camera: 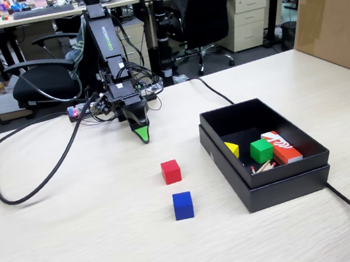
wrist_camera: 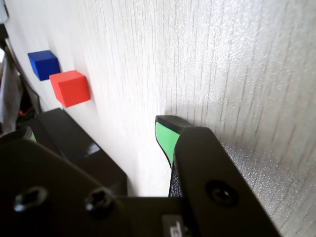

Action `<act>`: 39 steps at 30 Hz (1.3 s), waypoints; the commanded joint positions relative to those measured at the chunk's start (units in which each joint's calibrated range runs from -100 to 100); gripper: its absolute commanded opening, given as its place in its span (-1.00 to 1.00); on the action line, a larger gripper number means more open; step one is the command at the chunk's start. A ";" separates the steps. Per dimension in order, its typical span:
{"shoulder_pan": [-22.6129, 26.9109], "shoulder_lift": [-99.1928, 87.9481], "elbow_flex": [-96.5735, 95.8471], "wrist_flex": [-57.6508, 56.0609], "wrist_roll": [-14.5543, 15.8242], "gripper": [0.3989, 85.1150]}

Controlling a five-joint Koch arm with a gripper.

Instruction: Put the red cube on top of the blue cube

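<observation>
The red cube (camera: 171,171) sits on the pale wooden table, apart from the blue cube (camera: 183,205), which lies just in front of it. Both also show in the wrist view, top left: the red cube (wrist_camera: 70,88) and the blue cube (wrist_camera: 44,64) beyond it. My gripper (camera: 142,134) hangs low over the table behind the red cube, a short gap away, tip pointing down. In the wrist view the gripper (wrist_camera: 96,133) is open and empty, with its green-padded fingers (wrist_camera: 165,138) wide apart.
An open black box (camera: 286,190) stands right of the cubes, holding a green cube (camera: 261,150), a yellow piece (camera: 231,149) and a red-and-white box (camera: 281,146). A cardboard box (camera: 334,13) stands at the far right. Black cables (camera: 15,191) loop at the left.
</observation>
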 commanded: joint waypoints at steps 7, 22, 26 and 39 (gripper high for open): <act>0.00 0.06 -0.39 -0.61 0.05 0.14; 0.00 -0.86 -0.75 -0.61 0.00 0.14; 0.00 -0.86 -0.75 -0.61 0.00 0.14; 0.00 -0.86 -0.57 -0.61 0.05 0.14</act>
